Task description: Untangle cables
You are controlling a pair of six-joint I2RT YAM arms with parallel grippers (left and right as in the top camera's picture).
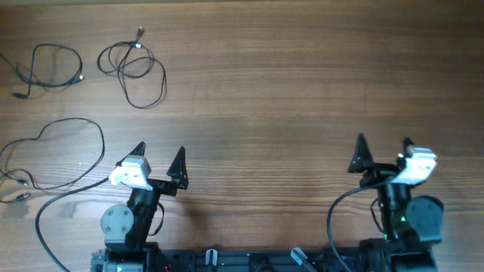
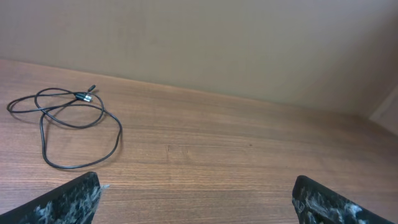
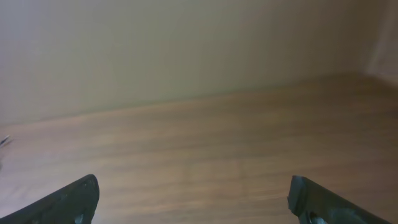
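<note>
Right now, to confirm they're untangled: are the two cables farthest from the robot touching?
Apart. Overhead view shows a plain gap between the left cable and the coiled cable.

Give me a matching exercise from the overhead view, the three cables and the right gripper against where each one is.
1 single-loop cable
2 multi-loop cable
3 widest-loop cable
4 right gripper

A left edge, beside the left gripper
B far left corner
C far side, ahead of the left gripper
D right side, jaws open

Pairs: 1-B, 2-C, 3-A, 4-D.
</note>
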